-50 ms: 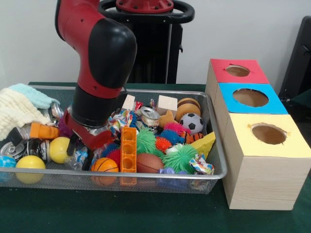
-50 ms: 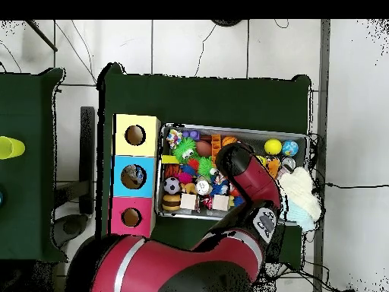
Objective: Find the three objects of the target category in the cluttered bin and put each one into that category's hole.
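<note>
I have the arm down in the mesh bin, its claw buried among the toys left of the orange block; I cannot tell whether it grips anything. Balls like the basketball lie just beside it. I lift slowly, then check before heading toward the 3 holed boxes.

White wall, green table, tiled floor
</note>
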